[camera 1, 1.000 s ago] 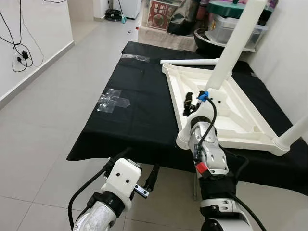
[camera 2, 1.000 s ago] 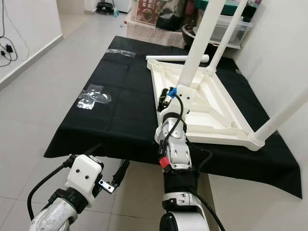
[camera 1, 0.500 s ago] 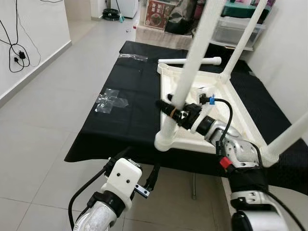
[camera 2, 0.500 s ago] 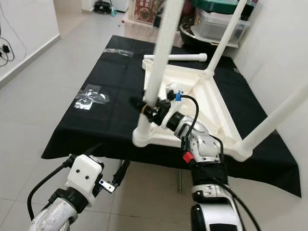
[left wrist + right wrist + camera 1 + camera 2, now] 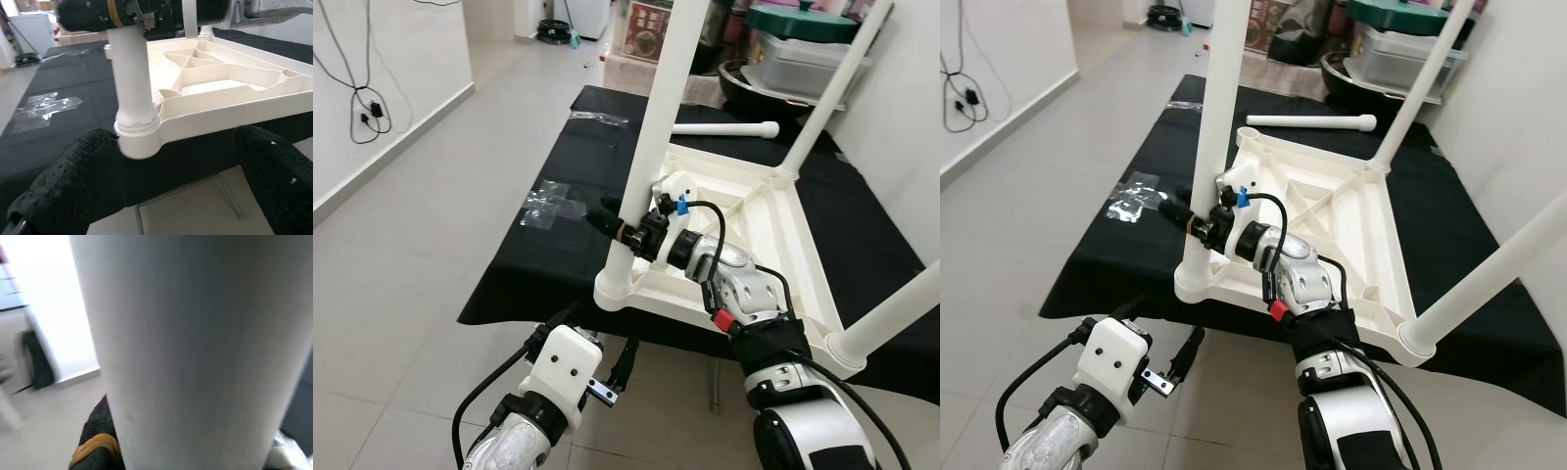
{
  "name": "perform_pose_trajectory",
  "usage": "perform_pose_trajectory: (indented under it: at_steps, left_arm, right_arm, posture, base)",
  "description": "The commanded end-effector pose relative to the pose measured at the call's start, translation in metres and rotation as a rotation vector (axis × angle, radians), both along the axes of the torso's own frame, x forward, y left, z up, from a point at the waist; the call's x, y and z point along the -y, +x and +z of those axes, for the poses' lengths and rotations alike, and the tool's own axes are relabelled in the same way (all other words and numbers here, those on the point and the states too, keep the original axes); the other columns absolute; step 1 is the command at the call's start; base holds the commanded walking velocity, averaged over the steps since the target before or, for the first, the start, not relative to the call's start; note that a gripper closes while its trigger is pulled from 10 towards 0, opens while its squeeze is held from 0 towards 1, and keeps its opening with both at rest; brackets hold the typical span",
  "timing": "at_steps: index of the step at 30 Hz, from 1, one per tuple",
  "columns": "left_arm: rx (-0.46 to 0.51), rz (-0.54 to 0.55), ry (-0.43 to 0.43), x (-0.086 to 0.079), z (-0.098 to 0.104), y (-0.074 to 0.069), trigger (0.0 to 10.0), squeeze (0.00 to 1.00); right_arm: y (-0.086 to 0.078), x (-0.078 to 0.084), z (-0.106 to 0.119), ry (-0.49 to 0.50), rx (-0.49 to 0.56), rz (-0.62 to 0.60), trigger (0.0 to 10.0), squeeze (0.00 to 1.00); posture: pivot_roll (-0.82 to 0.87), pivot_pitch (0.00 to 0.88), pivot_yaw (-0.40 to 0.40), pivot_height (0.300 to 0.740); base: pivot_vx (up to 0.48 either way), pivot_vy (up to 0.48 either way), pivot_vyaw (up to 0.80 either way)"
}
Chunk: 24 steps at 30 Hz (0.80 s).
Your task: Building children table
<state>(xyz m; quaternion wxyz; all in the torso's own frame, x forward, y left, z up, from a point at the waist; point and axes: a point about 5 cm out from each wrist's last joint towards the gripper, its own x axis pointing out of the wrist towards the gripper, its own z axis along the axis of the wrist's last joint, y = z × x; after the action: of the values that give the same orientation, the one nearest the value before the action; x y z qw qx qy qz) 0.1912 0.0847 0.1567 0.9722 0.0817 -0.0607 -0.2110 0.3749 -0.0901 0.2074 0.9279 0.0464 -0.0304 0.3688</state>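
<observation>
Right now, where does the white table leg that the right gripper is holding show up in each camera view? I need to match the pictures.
Left eye view: table leg rises from the tabletop's near-left corner, right gripper clamped low on it.
Right eye view: same leg, left of centre.
Left wrist view: its base seated in the socket, beyond the left gripper.
Right wrist view: close-up of it.
Shared landmark: corner socket.

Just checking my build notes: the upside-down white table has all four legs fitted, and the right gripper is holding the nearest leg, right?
Not quite. Three legs stand in the upside-down table; the fourth leg lies loose on the black cloth beyond it, as the right eye view shows. The rest holds: the right gripper has its jaws closed around the nearest leg.
</observation>
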Motion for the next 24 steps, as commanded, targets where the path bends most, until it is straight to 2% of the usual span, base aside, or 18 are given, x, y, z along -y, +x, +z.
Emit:
perform_pose_trajectory:
  at_steps: [1, 2, 3, 4, 6, 8, 9, 10, 11, 14, 15, 16, 17, 18, 19, 22, 23, 24]
  left_arm:
    - [0.006, -0.009, 0.007, 0.003, 0.001, -0.002, 10.0, 0.00]
    - [0.006, -0.009, 0.007, 0.003, 0.001, -0.002, 10.0, 0.00]
    - [0.006, -0.009, 0.007, 0.003, 0.001, -0.002, 10.0, 0.00]
    - [0.005, -0.009, 0.005, 0.003, 0.001, -0.002, 10.0, 0.00]
    - [0.005, -0.011, 0.004, 0.003, 0.001, -0.002, 10.0, 0.00]
    - [0.005, -0.013, 0.003, 0.004, 0.001, -0.001, 10.0, 0.00]
    - [0.005, -0.013, 0.003, 0.004, 0.001, -0.001, 10.0, 0.00]
    - [0.005, -0.015, 0.005, 0.004, 0.001, -0.001, 10.0, 0.00]
    - [0.006, -0.016, 0.005, 0.004, 0.001, -0.001, 10.0, 0.00]
    - [0.006, -0.016, 0.006, 0.004, 0.001, -0.001, 10.0, 0.00]
    - [0.005, -0.014, 0.006, 0.004, 0.001, -0.001, 10.0, 0.00]
    - [0.003, -0.011, 0.005, 0.003, 0.001, -0.001, 10.0, 0.00]
    - [0.002, -0.008, 0.003, 0.003, 0.001, -0.001, 10.0, 0.00]
    - [0.003, -0.009, 0.006, 0.003, 0.000, -0.001, 10.0, 0.00]
    - [0.003, -0.010, 0.007, 0.003, 0.000, -0.001, 10.0, 0.00]
    - [0.003, -0.011, 0.009, 0.003, 0.000, -0.001, 10.0, 0.00]
    - [0.003, -0.009, 0.007, 0.002, 0.000, -0.001, 10.0, 0.00]
    - [0.002, -0.008, 0.006, 0.002, 0.000, -0.001, 10.0, 0.00]
  right_arm:
    - [0.008, 0.031, -0.009, 0.008, -0.073, -0.277, 0.0, 0.00]
    - [0.010, 0.037, -0.012, 0.009, -0.090, -0.368, 0.0, 0.00]
    - [0.010, 0.037, -0.012, 0.009, -0.090, -0.368, 0.0, 0.00]
    - [0.011, 0.048, -0.019, 0.009, -0.158, -0.544, 0.0, 0.00]
    - [0.004, 0.064, -0.030, -0.012, -0.217, -0.856, 0.0, 0.00]
    - [-0.005, 0.068, -0.033, -0.009, -0.228, -1.020, 0.0, 0.00]
    - [-0.005, 0.068, -0.033, -0.009, -0.228, -1.020, 0.0, 0.00]
    - [-0.015, 0.063, -0.034, 0.003, -0.220, -1.108, 0.0, 0.00]
    - [-0.019, 0.059, -0.034, 0.009, -0.216, -1.132, 0.0, 0.00]
    - [-0.021, 0.056, -0.034, 0.013, -0.214, -1.139, 0.0, 0.00]
    - [-0.022, 0.049, -0.035, 0.025, -0.228, -1.121, 0.0, 0.00]
    - [-0.021, 0.037, -0.035, 0.075, -0.240, -1.047, 10.0, 0.00]
    - [-0.020, 0.029, -0.034, 0.112, -0.247, -0.993, 10.0, 0.00]
    - [-0.019, 0.023, -0.029, 0.150, -0.222, -0.946, 10.0, 0.98]
    - [-0.018, 0.020, -0.026, 0.174, -0.201, -0.912, 10.0, 1.00]
    - [-0.016, 0.022, -0.021, 0.176, -0.163, -0.909, 10.0, 1.00]
    - [-0.012, 0.027, -0.018, 0.173, -0.136, -0.900, 10.0, 0.36]
    - [-0.011, 0.031, -0.016, 0.169, -0.120, -0.902, 10.0, 0.36]
  posture:
    - [0.13, 0.062, -0.169, 0.740]
    - [0.13, 0.062, -0.169, 0.740]
    - [0.13, 0.062, -0.169, 0.740]
    - [0.12, 0.063, -0.167, 0.740]
    - [0.12, 0.060, -0.164, 0.740]
    - [0.12, 0.059, -0.166, 0.740]
    - [0.12, 0.059, -0.166, 0.740]
    - [0.13, 0.059, -0.166, 0.740]
    - [0.13, 0.058, -0.166, 0.740]
    - [0.13, 0.058, -0.166, 0.740]
    - [0.13, 0.057, -0.168, 0.740]
    - [0.13, 0.058, -0.168, 0.740]
    - [0.13, 0.057, -0.166, 0.740]
    - [0.13, 0.057, -0.166, 0.740]
    - [0.13, 0.057, -0.166, 0.740]
    - [0.13, 0.057, -0.167, 0.740]
    - [0.13, 0.057, -0.167, 0.740]
    - [0.13, 0.057, -0.167, 0.740]
  base:
    - [0.000, 0.000, 0.00]
    - [0.000, 0.000, 0.00]
    - [0.000, 0.000, 0.00]
    - [0.000, 0.000, 0.00]
    - [0.000, 0.000, 0.00]
    - [0.000, 0.000, 0.00]
    - [0.000, 0.000, 0.00]
    - [0.000, 0.000, 0.00]
    - [0.000, 0.000, 0.00]
    - [0.000, 0.000, 0.00]
    - [0.000, 0.000, 0.00]
    - [0.000, 0.000, 0.00]
    - [0.000, 0.000, 0.00]
    - [0.000, 0.000, 0.00]
    - [0.000, 0.000, 0.00]
    - [0.000, 0.000, 0.00]
    - [0.000, 0.000, 0.00]
    - [0.000, 0.000, 0.00]
